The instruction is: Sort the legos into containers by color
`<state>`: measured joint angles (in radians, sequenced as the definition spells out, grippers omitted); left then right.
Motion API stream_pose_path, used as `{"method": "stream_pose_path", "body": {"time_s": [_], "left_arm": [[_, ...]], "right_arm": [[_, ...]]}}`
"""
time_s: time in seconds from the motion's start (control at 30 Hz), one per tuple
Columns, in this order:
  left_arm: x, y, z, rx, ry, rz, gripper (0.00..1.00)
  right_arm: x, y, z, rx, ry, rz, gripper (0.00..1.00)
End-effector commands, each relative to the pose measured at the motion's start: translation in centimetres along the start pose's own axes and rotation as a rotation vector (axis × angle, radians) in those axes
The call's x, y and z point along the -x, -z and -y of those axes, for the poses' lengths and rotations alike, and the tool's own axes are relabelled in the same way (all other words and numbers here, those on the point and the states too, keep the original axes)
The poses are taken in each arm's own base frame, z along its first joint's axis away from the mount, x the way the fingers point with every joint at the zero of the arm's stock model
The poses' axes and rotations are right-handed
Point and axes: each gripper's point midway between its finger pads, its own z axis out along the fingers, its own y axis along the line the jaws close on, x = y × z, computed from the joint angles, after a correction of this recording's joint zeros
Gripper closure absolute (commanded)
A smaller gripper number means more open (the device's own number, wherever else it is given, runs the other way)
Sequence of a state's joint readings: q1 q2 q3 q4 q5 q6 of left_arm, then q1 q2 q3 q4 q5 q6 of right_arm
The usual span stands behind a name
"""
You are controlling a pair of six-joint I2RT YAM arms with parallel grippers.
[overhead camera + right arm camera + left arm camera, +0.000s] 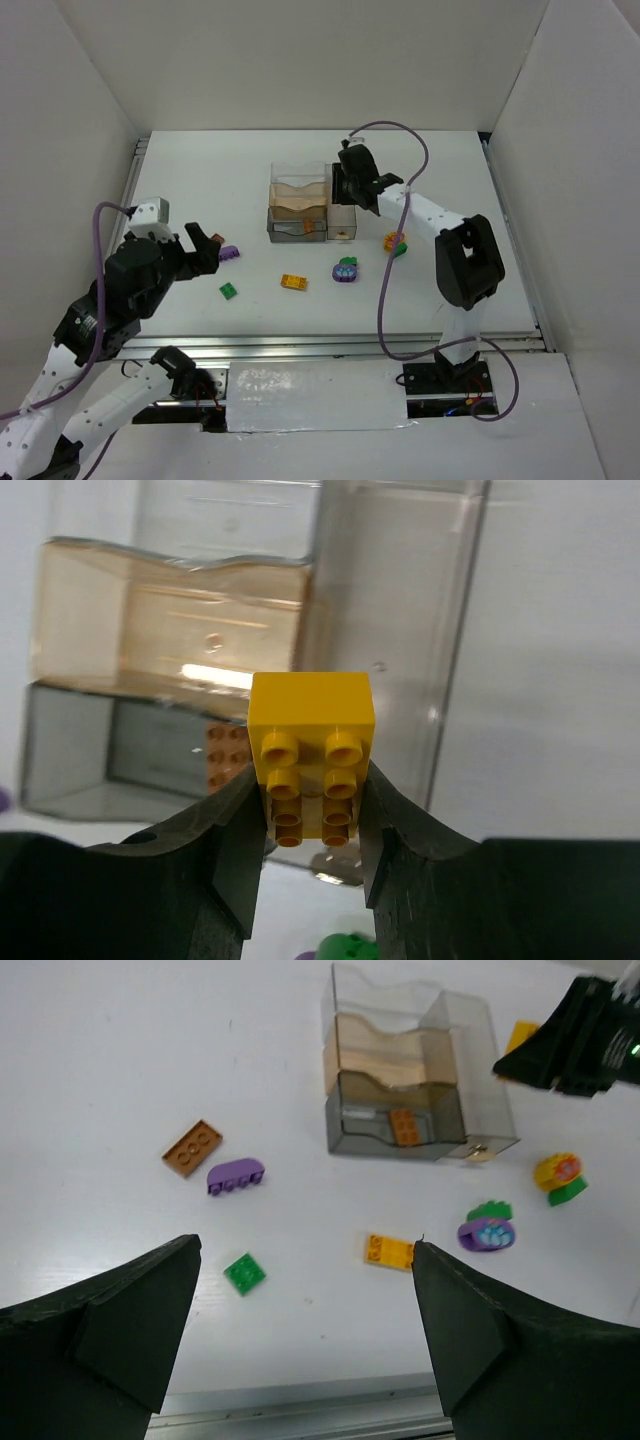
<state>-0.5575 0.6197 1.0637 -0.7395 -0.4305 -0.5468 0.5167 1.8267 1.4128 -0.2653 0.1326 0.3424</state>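
- Right claw [312, 795] clenched on yellow brick [311, 715], close by clear bins [170, 620].
- Left claw [305, 1250] spread wide, empty, over table [100, 1060]; purple brick [236, 1175], green brick [244, 1273] loose on it.

held lego [312, 735] yellow | bins [380, 1060] tan, grey | binned lego [404, 1126] maybe orange

Containers [297, 200] block centre; legos [294, 282] dot front and table [200, 170] L of containers.
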Motion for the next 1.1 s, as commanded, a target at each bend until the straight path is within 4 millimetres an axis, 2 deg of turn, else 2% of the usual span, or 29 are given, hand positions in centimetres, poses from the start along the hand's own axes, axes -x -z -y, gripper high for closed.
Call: {"method": "stream_pose_path", "body": {"time_s": [0.0,0.03,0.07,0.1,0.17,0.2,0.27,0.3,0.33,0.37,0.43,0.47,0.5,0.63,0.67,0.7,0.73,0.77,0.87,0.9,0.93,0.97,1.07], "left_arm": [[-1.8,-0.8,-1.3,0.041,-0.067,-0.025,0.01],[-2.9,-1.2,-1.6,0.047,-0.078,-0.049,0.0],[-3.2,-1.4,-1.6,0.046,-0.079,-0.051,0.0],[-3.5,-1.5,-1.6,0.046,-0.08,-0.057,0.01],[-3.4,-1.5,-1.4,0.03,-0.091,-0.057,0.0],[-3.5,-1.6,-1.4,0.027,-0.095,-0.055,0.01],[-3.6,-1.8,-1.1,0.018,-0.097,-0.061,0.0],[-3.7,-1.9,-1.0,0.013,-0.1,-0.068,0.0],[-3.9,-2.1,-0.8,0.009,-0.108,-0.078,0.0],[-4.2,-2.2,-0.3,-0.018,-0.114,-0.093,0.0],[-4.6,-2.7,0.5,-0.053,-0.134,-0.119,0.01],[-5.0,-2.8,1.2,-0.09,-0.136,-0.145,0.01],[-5.3,-3.0,1.6,-0.102,-0.137,-0.166,0.0],[-8.8,-5.3,2.9,-0.111,-0.125,-0.327,0.01],[-9.5,-5.7,3.1,-0.104,-0.103,-0.35,0.01],[-10.8,-6.4,3.2,-0.096,-0.11,-0.405,0.01],[-11.2,-6.7,3.3,-0.09,-0.112,-0.426,0.01],[-11.7,-6.9,3.3,-0.071,-0.108,-0.449,0.0],[-13.3,-7.8,3.4,-0.047,-0.125,-0.516,0.0],[-14.3,-8.2,3.7,-0.046,-0.136,-0.555,0.0],[-14.8,-8.5,4.1,-0.049,-0.14,-0.573,0.0],[-15.0,-8.5,5.3,-0.065,-0.137,-0.577,0.01],[-16.7,-9.8,6.5,-0.02,-0.162,-0.601,0.0]], "right_arm": [[1.8,-0.3,2.9,-0.144,0.06,-0.009,0.97],[1.2,-1.2,3.1,-0.143,0.06,-0.035,0.94],[1.2,-1.5,2.8,-0.131,0.065,-0.047,0.91],[1.1,-2.1,2.7,-0.127,0.074,-0.062,0.82],[1.6,-2.5,2.6,-0.124,0.076,-0.057,0.75],[1.0,-2.9,2.7,-0.132,0.078,-0.079,0.65],[1.1,-3.2,2.5,-0.12,0.075,-0.082,0.57],[1.0,-3.2,2.3,-0.113,0.079,-0.083,0.46],[1.0,-3.2,2.2,-0.109,0.078,-0.083,0.4],[1.2,-3.0,2.2,-0.106,0.075,-0.079,0.31],[1.6,-2.4,2.2,-0.109,0.071,-0.068,0.26],[2.2,-1.7,1.9,-0.097,0.066,-0.051,0.14],[2.4,-1.3,1.8,-0.089,0.063,-0.043,0.09],[4.2,1.9,1.1,-0.052,0.039,0.011,0.09],[3.7,2.6,0.8,-0.044,0.027,0.006,0.09],[4.8,4.8,0.3,-0.016,0.011,0.046,0.09],[3.8,5.6,0.5,-0.007,0.003,0.036,0.09],[5.1,8.3,-0.5,0.042,-0.021,0.099,0.09],[4.3,12.3,-1.7,0.159,-0.053,0.145,0.09],[2.6,12.6,-2.0,0.199,-0.056,0.11,0.08],[2.8,14.3,-2.6,0.24,-0.064,0.132,0.08],[2.3,15.0,-2.9,0.261,-0.063,0.128,0.08],[0.9,16.7,-3.1,0.287,-0.071,0.125,0.08]]}}
